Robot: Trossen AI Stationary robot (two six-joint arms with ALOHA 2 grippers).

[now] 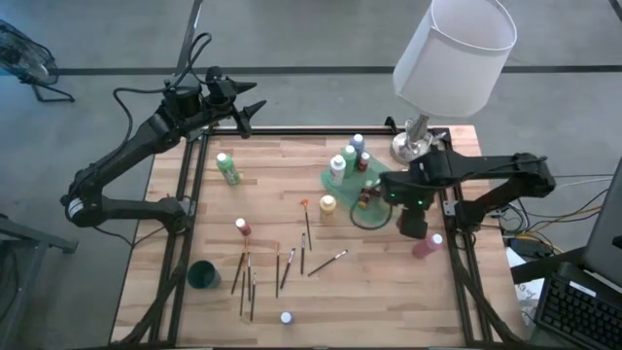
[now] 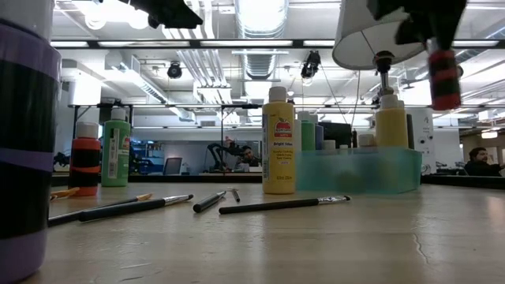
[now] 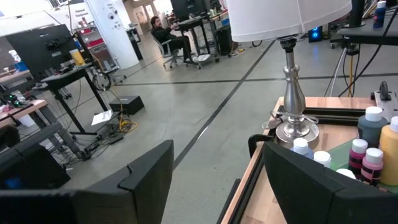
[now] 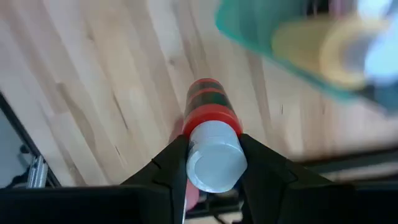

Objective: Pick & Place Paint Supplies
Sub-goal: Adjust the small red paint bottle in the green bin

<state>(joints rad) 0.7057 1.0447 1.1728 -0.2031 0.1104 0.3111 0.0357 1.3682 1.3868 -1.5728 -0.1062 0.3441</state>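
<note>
1. The right gripper (image 4: 211, 163) is clamped on the white cap of a red bottle (image 4: 209, 109), and the bottle hangs off the table, cap up.
2. From above, that gripper (image 1: 420, 226) sits near the table's right edge, just beside the green tray (image 1: 342, 182), with the red bottle (image 1: 429, 244) showing at its tip.
3. At table height the same bottle (image 2: 444, 79) floats high in the air, well clear of the wood.
4. The left gripper (image 1: 245, 107) waits beyond the table's far left corner, fingers spread wide, nothing between them.
5. Its wrist camera looks out past those open fingers (image 3: 152, 171) toward the lamp (image 3: 292, 74) and the bottles in the tray.
6. The tray carries several bottles, among them a green one (image 1: 349, 156) and a blue one (image 1: 358, 144).
7. A yellow bottle (image 1: 328, 204) stands on the wood just beside the tray.
8. A second green bottle (image 1: 227, 168) stands alone toward the left; another red bottle (image 1: 242, 227) stands near the middle.
9. A white-capped bottle (image 1: 287, 317) stands at the near edge.
10. Brushes (image 1: 284, 267) lie scattered across the near half of the table.
11. A dark green cup (image 1: 204, 275) stands left of the brushes.
</note>
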